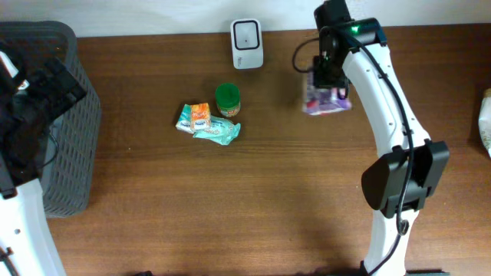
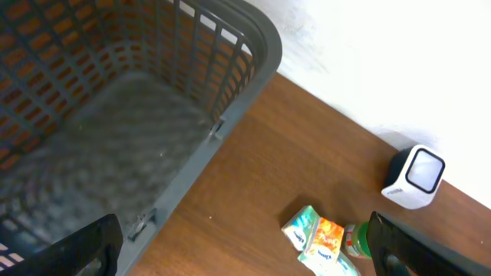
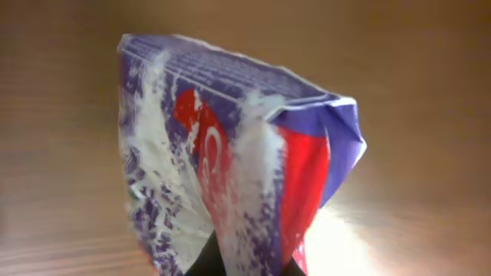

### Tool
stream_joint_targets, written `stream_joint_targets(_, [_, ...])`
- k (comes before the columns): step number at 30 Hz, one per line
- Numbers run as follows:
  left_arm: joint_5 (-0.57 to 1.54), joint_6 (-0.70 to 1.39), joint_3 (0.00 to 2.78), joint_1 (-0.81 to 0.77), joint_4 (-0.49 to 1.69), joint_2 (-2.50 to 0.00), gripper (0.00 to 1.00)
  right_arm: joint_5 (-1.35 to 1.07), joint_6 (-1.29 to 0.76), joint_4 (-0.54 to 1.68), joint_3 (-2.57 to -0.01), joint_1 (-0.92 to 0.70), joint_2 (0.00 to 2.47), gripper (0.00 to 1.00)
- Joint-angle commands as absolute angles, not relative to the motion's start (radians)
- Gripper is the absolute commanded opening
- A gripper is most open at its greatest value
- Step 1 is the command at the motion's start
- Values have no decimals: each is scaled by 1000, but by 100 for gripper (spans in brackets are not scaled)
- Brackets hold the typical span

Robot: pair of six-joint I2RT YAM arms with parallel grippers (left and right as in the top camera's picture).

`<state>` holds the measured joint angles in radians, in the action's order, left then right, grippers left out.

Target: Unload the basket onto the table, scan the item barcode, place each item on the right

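Observation:
My right gripper (image 1: 325, 79) is shut on the item, a purple, red and white crinkled packet (image 1: 327, 100), and holds it above the table's far right part. In the right wrist view the packet (image 3: 230, 153) fills the middle of the frame, pinched from below by the gripper (image 3: 242, 264). No barcode shows on the faces I can see. The white scanner (image 1: 247, 44) stands at the back centre, to the packet's left, with its window also in the left wrist view (image 2: 415, 176). My left gripper (image 2: 245, 253) is open and empty beside the basket.
A grey plastic basket (image 1: 73, 138) stands at the left edge. Teal tissue packs (image 1: 211, 130), an orange pack (image 1: 200, 115) and a green-lidded jar (image 1: 227, 100) lie mid-table. A white object (image 1: 485, 123) sits at the right edge.

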<state>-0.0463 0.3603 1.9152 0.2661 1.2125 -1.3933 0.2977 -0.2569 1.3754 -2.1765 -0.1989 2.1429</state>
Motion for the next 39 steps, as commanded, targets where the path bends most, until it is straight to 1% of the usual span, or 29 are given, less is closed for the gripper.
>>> stream_joint_targets(1, [-57,366,1916,273,1210,-1392,99,528,-290,1430,-2152,-196,2140,4])
stream_joint_targets(4, [-57,366,1916,273,1210,-1392,99,550,-289,1420,-2053,-196,2140,5])
stream_joint_targets(7, [-57,366,1916,273,1210,-1392,99,557,-289,1391,-1970,-198,2140,12])
stream_joint_targets(8, [-57,366,1916,273,1210,-1392,99,535,-289,1391,-1967,-205,2140,17])
stream_joint_targets(9, [-57,366,1916,273,1210,-1392,99,510,-289,1388,-1967,-212,2140,20])
stream_joint_targets(11, [-57,366,1916,273,1210,-1392,99,427,-289,1378,-1966,-232,2140,25])
stream_joint_targets(14, [-57,366,1916,273,1210,-1392,99,275,-289,1339,-1966,-262,2140,28])
stream_joint_targets(15, [-57,366,1916,273,1210,-1392,99,246,-289,1324,-1966,-270,2140,32])
stream_joint_targets(17, [-57,366,1916,273,1210,-1392,99,238,-281,1301,-1966,-280,2140,39])
stream_joint_targets(19, [-57,366,1916,273,1210,-1392,99,262,-282,1301,-1969,-267,2140,41])
stream_joint_targets(21, [-57,366,1916,273,1210,-1392,99,231,-282,1312,-1989,-200,2140,45])
stream_joint_targets(22, [-57,366,1916,273,1210,-1392,99,188,-264,1315,-2000,-152,2140,51])
stream_joint_targets(24, [-57,366,1916,273,1210,-1392,99,35,-148,1314,-2004,-36,2140,63])
stream_joint_targets(25, [-57,366,1916,273,1210,-1392,99,-92,-42,1318,-2004,52,2140,67])
stream_joint_targets(27, [-57,366,1916,273,1210,-1392,99,-242,76,1328,-2001,185,2140,80])
stream_joint_targets(28, [-57,366,1916,273,1210,-1392,99,-288,105,1332,-2001,271,2140,80])
stream_joint_targets(31, [-57,366,1916,273,1210,-1392,99,-289,136,1330,-2001,405,2151,80])
stream_joint_targets(34, [-57,366,1916,273,1210,-1392,99,-294,146,1329,-2000,458,2181,80])
stream_joint_targets(37, [-57,366,1916,273,1210,-1392,99,-299,146,1327,-1991,465,2226,79])
stream_joint_targets(39, [-57,366,1916,273,1210,-1392,99,-331,168,1327,-1978,463,2259,73])
